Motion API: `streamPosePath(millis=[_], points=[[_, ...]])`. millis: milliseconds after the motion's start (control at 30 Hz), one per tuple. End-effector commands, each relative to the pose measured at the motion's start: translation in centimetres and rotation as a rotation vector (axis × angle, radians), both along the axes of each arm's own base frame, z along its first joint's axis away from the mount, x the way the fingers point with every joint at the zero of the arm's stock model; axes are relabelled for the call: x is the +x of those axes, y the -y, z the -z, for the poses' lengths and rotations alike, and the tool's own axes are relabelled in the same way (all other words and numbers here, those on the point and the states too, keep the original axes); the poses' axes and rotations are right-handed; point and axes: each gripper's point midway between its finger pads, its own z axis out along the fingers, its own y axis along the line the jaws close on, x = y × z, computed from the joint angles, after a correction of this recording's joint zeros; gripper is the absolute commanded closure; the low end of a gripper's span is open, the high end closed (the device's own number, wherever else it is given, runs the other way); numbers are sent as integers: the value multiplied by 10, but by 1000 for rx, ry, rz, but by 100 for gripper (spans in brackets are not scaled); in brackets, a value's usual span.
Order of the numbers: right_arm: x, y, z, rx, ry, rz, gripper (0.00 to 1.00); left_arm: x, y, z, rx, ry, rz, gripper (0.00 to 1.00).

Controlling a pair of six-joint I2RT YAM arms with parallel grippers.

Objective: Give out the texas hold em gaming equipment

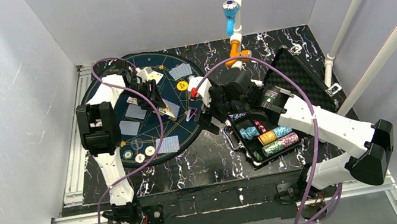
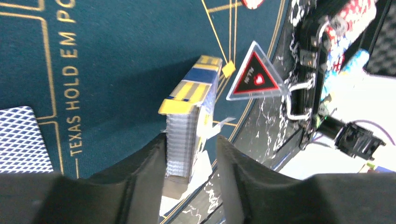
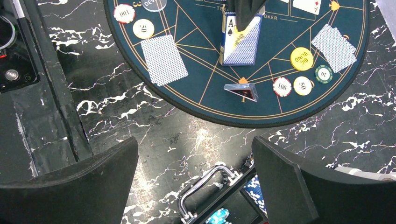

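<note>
Reaching over the mat (image 2: 121, 56), left fingers (image 2: 140, 177) clasp the card deck (image 2: 187, 121); right fingers (image 3: 93, 182) hang spread wide.

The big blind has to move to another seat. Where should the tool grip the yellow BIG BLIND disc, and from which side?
Probably from straight above, pinching the yellow BIG BLIND disc across its thin rim: it lies flat on the felt mat. In the right wrist view, close on its left and right edges; the 50 chip crowds it from below.
</note>
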Motion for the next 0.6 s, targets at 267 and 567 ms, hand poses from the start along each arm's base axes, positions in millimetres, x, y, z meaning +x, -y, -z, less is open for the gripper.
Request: streamPosePath(millis=[267,567], points=[[5,-7,-23,65,35,-6,2,30,-25,-59,163,209,-10,33],[5,0,-30,74,65,9,2,-21,6,-78,91,278,140,32]])
